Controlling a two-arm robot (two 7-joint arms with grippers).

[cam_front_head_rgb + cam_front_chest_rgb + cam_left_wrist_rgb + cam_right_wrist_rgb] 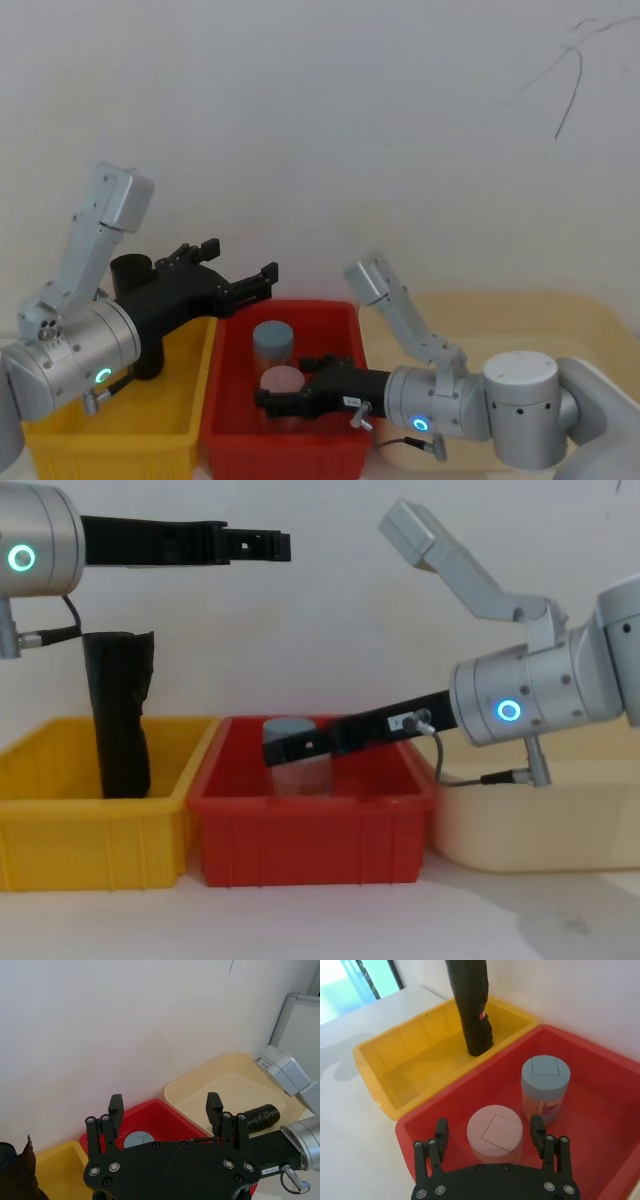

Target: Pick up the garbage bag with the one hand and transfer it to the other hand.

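White wall behind three bins. Garbage bag (472,1007) upright in yellow bin (395,1070). My left fingers (116,1106) apart above; right fingers (441,1131) apart over pink jar (495,1131), red bin (600,1095).

The left gripper (243,280) sits at the end of a silver-grey arm with a green glowing ring, held high and level, reaching toward the robot's right; its long black jaws are spread apart and hold nothing. The right gripper (268,400) sits lower, on a silver arm with a blue-green glowing ring and a bent elbow, reaching toward the robot's left. Its jaws are also spread wide and hold nothing.
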